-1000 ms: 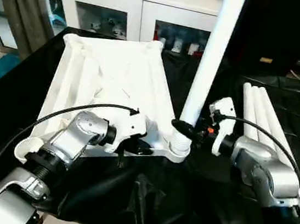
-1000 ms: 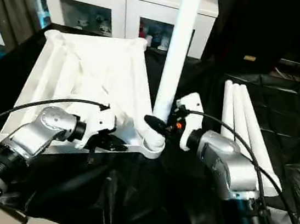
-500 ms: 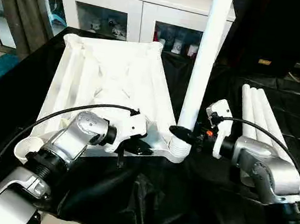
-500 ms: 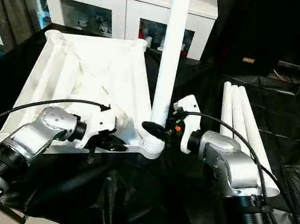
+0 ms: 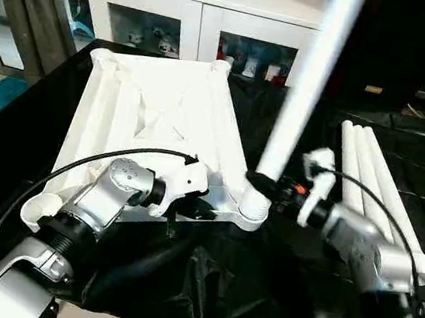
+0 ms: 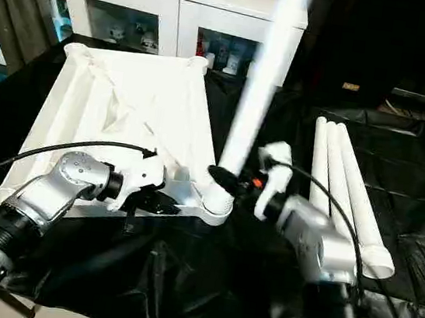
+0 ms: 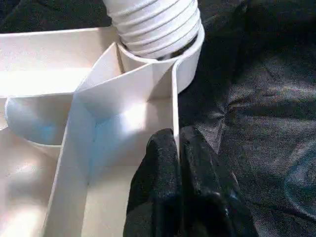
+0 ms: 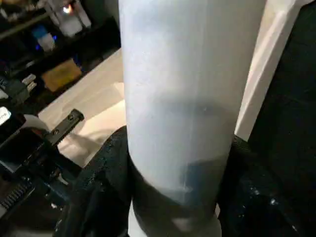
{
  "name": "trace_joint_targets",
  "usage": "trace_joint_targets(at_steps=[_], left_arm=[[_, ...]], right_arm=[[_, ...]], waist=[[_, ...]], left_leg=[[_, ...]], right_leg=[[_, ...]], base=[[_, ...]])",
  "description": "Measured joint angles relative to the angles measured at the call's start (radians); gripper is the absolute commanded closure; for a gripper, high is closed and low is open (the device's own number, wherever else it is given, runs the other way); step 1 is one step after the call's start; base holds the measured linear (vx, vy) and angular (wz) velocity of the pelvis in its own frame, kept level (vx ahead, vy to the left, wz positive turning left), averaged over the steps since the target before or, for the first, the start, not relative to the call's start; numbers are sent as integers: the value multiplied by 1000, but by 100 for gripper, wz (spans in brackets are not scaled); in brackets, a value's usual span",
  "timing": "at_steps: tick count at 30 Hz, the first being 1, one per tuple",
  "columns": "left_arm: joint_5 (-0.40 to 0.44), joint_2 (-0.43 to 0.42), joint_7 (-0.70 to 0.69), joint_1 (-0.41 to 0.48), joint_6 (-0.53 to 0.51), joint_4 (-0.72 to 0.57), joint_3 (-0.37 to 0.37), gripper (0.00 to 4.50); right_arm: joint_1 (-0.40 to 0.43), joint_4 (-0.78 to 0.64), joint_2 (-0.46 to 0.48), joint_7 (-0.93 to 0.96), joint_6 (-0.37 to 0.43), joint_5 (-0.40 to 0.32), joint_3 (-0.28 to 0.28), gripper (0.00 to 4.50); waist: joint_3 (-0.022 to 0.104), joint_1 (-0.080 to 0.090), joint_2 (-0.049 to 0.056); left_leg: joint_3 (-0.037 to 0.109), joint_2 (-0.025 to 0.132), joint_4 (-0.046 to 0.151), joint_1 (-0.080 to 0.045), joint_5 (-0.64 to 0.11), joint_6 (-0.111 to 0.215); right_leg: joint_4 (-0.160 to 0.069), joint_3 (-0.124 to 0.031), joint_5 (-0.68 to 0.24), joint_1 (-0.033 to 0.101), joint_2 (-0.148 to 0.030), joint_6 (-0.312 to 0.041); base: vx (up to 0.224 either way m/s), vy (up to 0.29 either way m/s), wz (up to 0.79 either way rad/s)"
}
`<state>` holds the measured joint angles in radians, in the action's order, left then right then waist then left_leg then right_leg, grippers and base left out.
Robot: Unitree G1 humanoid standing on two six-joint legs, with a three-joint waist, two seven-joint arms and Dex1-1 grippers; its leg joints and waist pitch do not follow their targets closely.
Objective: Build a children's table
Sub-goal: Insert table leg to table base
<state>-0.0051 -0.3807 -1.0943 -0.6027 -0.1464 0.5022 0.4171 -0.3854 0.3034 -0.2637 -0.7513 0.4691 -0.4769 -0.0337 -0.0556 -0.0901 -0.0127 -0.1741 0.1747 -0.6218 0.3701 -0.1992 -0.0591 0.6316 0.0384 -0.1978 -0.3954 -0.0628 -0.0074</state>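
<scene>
I count one white tabletop [image 5: 155, 120] lying ribbed side up on the black-draped desk [image 5: 273, 292]. There are four white legs in all: one leg [image 5: 303, 93] stands in the near corner socket [image 5: 251, 210], and three spare legs [image 5: 378, 181] lie side by side to the right. I see two tools, the left tool [image 7: 178, 163] and the right tool [image 5: 271, 189], and one white cabinet [image 5: 201, 8] with two glass doors behind
</scene>
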Motion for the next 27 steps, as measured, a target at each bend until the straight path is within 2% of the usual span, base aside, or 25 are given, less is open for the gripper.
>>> trace_joint_targets(at_steps=[5, 16, 22, 27], left_arm=[[2, 16, 10, -5, 8, 23, 0, 450], [13, 34, 16, -17, 25, 54, 1, 450], [22, 37, 28, -18, 38, 65, -2, 450], [22, 43, 28, -27, 46, 83, -2, 450]], right_arm=[[54, 16, 26, 0, -103, -4, -18, 262], [139, -26, 35, 3, -285, 58, 14, 262], [160, -22, 57, 23, -309, 50, -1, 262], [164, -15, 53, 20, -314, 42, -4, 262]], waist=[[1, -2, -1], [1, -1, -1], [1, 2, -1], [1, 1, -1]], left_leg=[[0, 0, 1, -3, 0, 0], [0, 0, 3, -4, 0, 0], [0, 0, 6, -4, 0, 0], [-2, -1, 19, -4, 0, 0]], right_leg=[[-1, 1, -1, 5, -1, 1], [-9, 1, -3, 12, -2, 4], [-11, 2, -5, 12, -2, 8], [-22, 2, -3, 13, -2, 5]], base=[[0, 0, 0], [0, 0, 0], [0, 0, 0], [0, 0, 0]])
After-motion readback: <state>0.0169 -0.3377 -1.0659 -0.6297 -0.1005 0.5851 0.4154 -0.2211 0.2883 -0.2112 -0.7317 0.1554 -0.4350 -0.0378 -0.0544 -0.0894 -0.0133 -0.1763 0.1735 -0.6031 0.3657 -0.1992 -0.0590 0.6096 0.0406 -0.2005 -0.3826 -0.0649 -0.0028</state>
